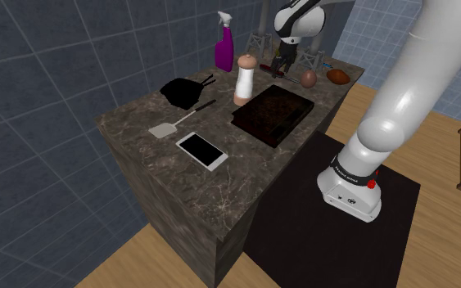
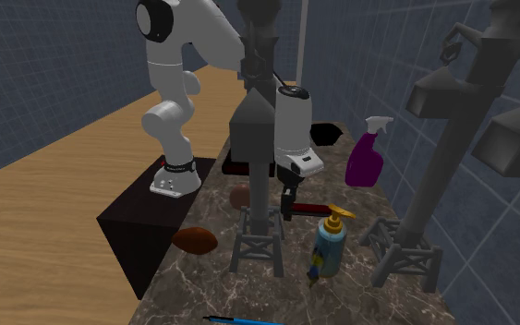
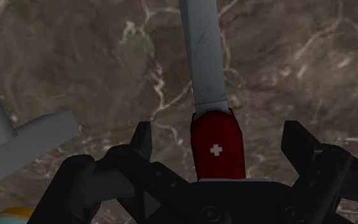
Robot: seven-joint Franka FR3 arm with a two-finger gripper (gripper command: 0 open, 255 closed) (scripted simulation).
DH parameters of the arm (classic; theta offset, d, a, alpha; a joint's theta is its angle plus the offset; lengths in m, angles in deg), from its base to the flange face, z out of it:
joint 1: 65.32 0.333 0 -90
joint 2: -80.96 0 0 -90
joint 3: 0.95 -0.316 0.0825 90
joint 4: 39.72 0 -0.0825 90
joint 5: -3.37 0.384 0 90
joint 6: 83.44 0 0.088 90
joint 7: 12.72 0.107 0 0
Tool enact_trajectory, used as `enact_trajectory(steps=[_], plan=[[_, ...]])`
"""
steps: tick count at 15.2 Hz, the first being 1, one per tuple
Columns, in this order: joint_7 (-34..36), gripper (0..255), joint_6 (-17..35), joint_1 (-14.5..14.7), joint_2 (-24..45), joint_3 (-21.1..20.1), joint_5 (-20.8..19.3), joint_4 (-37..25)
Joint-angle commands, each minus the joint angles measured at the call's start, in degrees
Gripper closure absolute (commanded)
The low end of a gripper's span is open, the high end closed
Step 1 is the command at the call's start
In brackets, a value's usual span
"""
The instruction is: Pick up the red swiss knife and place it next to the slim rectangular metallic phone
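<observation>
The red swiss knife (image 3: 217, 149) lies on the dark marble counter (image 3: 75, 57), a white cross on its handle and a grey blade folded out away from my hand. My gripper (image 3: 220, 137) is open and low over it, one finger on each side of the handle without touching it. In the second exterior view the gripper (image 2: 288, 209) hangs just above the counter beside the knife (image 2: 313, 209). The phone (image 1: 202, 150), a flat white rectangle, lies near the counter's front in the shoulder view, well away from the gripper (image 1: 284, 62) at the back.
A dark board (image 1: 273, 113), a white grinder (image 1: 246, 80), a purple spray bottle (image 1: 224, 42), a black pan (image 1: 183, 89) and a spatula (image 1: 171, 125) lie between knife and phone. A grey stand (image 2: 258, 175) and a soap dispenser (image 2: 330, 242) flank the gripper.
</observation>
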Motion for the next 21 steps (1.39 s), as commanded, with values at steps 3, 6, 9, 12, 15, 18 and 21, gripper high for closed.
enact_trajectory(steps=[3, 6, 9, 12, 15, 18, 21], plan=[[0.00, 255, -0.01, 0.00, -0.01, 0.00, -0.01, 0.00], [-0.22, 255, -0.28, -0.11, 0.23, 0.04, 0.14, -0.48], [-0.15, 255, -0.06, -0.06, 0.22, 0.00, 0.12, -0.26], [0.55, 255, -1.42, 0.09, -1.08, 0.11, -0.78, -0.48], [1.32, 255, -3.59, 0.24, -2.62, 0.27, -1.85, -1.29], [2.00, 255, -5.79, 0.34, -4.06, 0.34, -2.80, -2.22], [2.60, 255, -8.01, 0.43, -5.38, 0.37, -3.62, -3.26]])
